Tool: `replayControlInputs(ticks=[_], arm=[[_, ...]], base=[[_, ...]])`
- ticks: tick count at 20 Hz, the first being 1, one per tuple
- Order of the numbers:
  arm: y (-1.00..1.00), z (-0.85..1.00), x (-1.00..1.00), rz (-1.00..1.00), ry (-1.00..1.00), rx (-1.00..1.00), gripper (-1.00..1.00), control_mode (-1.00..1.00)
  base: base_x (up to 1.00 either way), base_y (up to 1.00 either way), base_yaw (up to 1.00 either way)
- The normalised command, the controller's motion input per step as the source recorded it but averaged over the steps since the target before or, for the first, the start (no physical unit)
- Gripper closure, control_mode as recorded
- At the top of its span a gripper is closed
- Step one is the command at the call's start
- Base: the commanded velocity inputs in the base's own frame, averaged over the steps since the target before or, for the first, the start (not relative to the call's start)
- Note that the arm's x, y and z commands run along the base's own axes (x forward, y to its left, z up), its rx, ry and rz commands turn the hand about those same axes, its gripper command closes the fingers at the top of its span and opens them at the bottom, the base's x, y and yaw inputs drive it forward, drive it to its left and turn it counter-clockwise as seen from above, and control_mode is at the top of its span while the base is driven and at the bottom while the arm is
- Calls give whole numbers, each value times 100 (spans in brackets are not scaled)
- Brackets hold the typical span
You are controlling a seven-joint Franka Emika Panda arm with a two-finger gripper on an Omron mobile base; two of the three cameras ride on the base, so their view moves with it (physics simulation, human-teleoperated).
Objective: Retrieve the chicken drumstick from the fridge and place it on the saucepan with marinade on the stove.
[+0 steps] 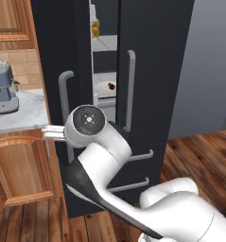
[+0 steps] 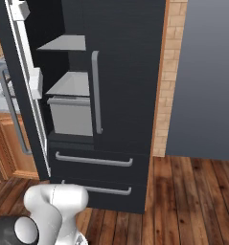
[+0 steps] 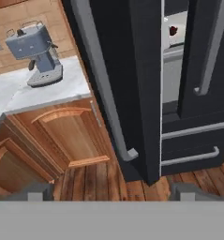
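The tall black fridge (image 1: pixel 152 71) (image 2: pixel 125 72) (image 3: pixel 127 56) stands in front of me with its left door (image 3: pixel 108 70) ajar. Through the gap, a tiny reddish-brown chicken drumstick (image 1: pixel 111 86) (image 3: pixel 173 31) lies on a round white plate (image 1: pixel 103 90) on a grey shelf. A yellow-orange squeeze bottle (image 1: pixel 95 27) stands on the shelf above. My gripper (image 3: pixel 113 193) is open, fingertips (image 3: pixel 36 193) wide apart and empty, well back from the door and low. The saucepan, marinade and stove are out of view.
A grey coffee machine (image 1: pixel 1 87) (image 3: pixel 36 51) sits on a marble counter (image 1: pixel 24 113) (image 3: pixel 48 89) left of the fridge, over wooden cabinets (image 1: pixel 20 170) (image 3: pixel 71 136). Grey inner shelves and a drawer (image 2: pixel 70 115) show from the right. A grey wall (image 2: pixel 202 76) lies right.
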Motion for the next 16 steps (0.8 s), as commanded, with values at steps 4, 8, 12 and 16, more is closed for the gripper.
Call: replayControlInputs(ticks=[4,8,12,16], arm=[[-100,14,0,4,6,12,-100,-100],[-75,-5,60,23,1,10,-100,-100],[-88,0,21,33,-4,15,-100,-100],[-100,0,1,33,-14,21,-100,-100]], base=[[0,0,0],[0,0,0],[0,0,0],[0,0,0]])
